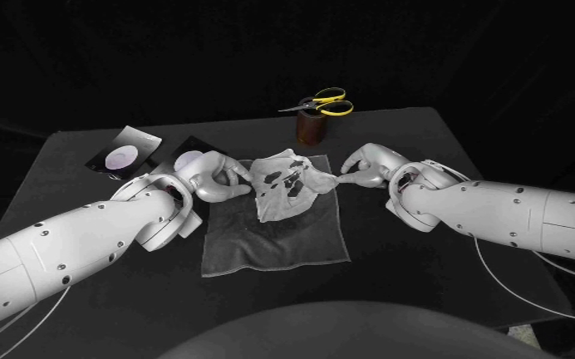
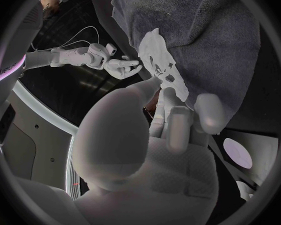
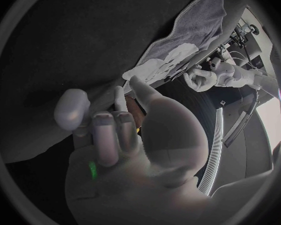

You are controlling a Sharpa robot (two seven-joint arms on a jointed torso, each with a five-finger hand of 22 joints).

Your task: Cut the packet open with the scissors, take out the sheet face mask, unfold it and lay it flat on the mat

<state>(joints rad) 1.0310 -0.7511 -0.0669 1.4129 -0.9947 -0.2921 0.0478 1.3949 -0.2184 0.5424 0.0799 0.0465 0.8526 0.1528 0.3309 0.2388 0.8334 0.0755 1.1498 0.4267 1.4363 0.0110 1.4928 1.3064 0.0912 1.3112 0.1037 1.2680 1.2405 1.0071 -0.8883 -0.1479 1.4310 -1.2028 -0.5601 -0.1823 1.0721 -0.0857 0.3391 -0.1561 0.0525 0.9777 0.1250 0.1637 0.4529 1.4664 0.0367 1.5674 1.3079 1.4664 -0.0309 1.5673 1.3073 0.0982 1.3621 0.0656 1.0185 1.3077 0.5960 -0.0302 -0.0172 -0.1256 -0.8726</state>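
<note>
Stretching between two white hands, a white sheet face mask (image 1: 285, 184) is partly unfolded, crumpled, with dark openings showing in it. It is held over the far half of a grey mat (image 1: 282, 247) that lies in the middle of a black desk (image 1: 414, 139). The left hand (image 1: 213, 178) grips the mask's left edge with its fingertips. The right hand (image 1: 369, 168) pinches the mask's right edge from the other side. Whether the mask's lower end touches the mat cannot be told. Beyond the mat, at the far side of the desk, scissors (image 1: 321, 105) with yellow handles stand in a brown holder (image 1: 312, 130). A dark packet (image 1: 125, 151) with a pale round mark lies at the far left. A second dark piece (image 1: 189, 159) with a similar mark lies just beside the left hand.
</note>
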